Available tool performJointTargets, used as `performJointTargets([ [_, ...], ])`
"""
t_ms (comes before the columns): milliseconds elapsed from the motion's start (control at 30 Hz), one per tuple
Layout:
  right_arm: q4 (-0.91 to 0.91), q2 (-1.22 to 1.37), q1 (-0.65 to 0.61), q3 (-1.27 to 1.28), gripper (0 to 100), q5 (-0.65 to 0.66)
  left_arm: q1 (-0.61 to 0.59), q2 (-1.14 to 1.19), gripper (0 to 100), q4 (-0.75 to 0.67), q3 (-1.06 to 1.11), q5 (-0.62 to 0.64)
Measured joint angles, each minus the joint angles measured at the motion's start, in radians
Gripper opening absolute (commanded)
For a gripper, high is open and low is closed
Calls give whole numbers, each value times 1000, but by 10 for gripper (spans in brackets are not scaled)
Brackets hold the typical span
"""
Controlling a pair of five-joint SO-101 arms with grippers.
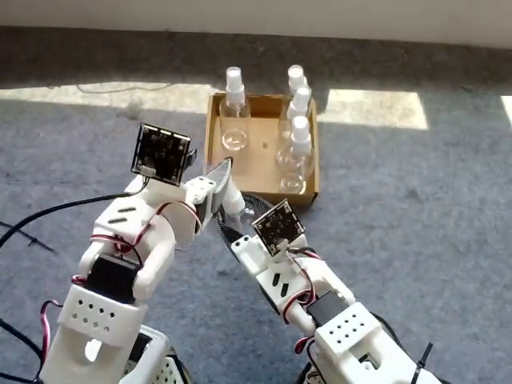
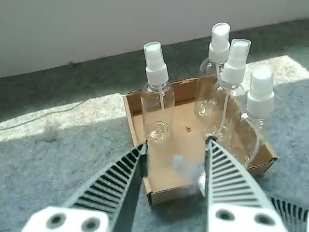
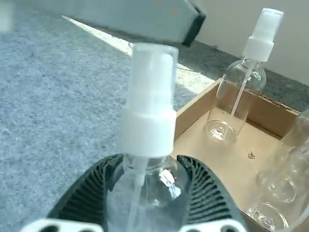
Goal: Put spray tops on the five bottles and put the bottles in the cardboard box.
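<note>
Clamps a clear bottle [image 3: 145,200] by its body in the right gripper [image 3: 152,162], spray top [image 3: 148,101] already on, just outside the near wall of the cardboard box [image 2: 159,191]. Holds the left gripper [image 2: 176,145] close by, fingers spread apart, above that same wall. Inside the box: one topped bottle [image 2: 157,104] standing alone, three more [image 2: 227,96] clustered along the opposite side.

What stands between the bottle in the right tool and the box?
The left tool, open, hangs at the bottle's spray top, before the box's near wall. Four bottles stand inside, along its far and right sides.
</note>
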Motion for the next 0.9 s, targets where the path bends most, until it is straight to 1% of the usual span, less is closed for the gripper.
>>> performJointTargets([
  [133, 2, 0, 0, 0, 4, 0, 54, -31, 182, 58, 0, 3],
  [267, 2, 0, 0, 0, 4, 0, 91, -63, 181, 94, -2, -32],
  [400, 2, 2, 5, 2, 4, 2, 94, -64, 181, 126, -2, -41],
  [500, 2, 2, 38, 2, 4, -2, 94, -66, 181, 149, -2, -41],
  [633, 2, 2, 86, 2, 4, -64, 94, -66, 181, 158, -2, -41],
  [800, 0, -3, 94, 0, 4, -89, 92, -55, 184, 166, 0, -48],
  [900, 0, -3, 95, 0, 4, -89, 97, -58, 185, 167, -61, -48],
])
